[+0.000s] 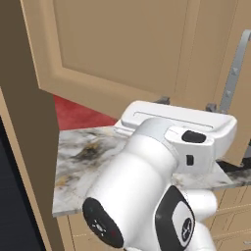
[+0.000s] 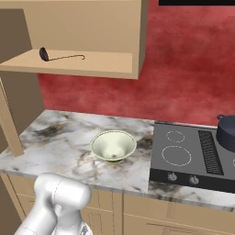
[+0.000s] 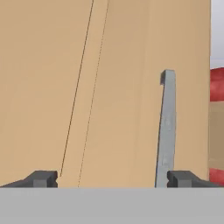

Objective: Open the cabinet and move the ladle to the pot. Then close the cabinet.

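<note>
- Cabinet (image 1: pixel 122 54) door stands swung wide, its panel toward the left base camera and its grey handle (image 1: pixel 234 73) at the right edge; judged from that, the opening step is done.
- Gripper (image 3: pixel 111 179) is spread wide, the two dark tips far apart at the bottom of the hand view, with nothing between them.
- In the hand view the handle (image 3: pixel 166 131) rises just inside the right tip, close to it, though I cannot tell whether they touch; the jaws are not closed on the bar, which reads as a grip let go once the door was open.
- Ladle (image 2: pixel 59 57) lies flat on the open shelf (image 2: pixel 92 69), dark bowl at the left, thin stem running right to a small hook. With the door out of the way it is exposed from the front.
- Pot (image 2: pixel 227 131) sits at the far right on the cooktop (image 2: pixel 183 156), partly cut off by the frame edge and well apart from the ladle.
- Pale green bowl (image 2: pixel 113 145) rests on the marble counter (image 2: pixel 55 137) between shelf and cooktop; it is not the target.
- Next, I judge, the hand must leave the door and reach the shelf; the stem is slim, so the jaws need to be set square across it.
</note>
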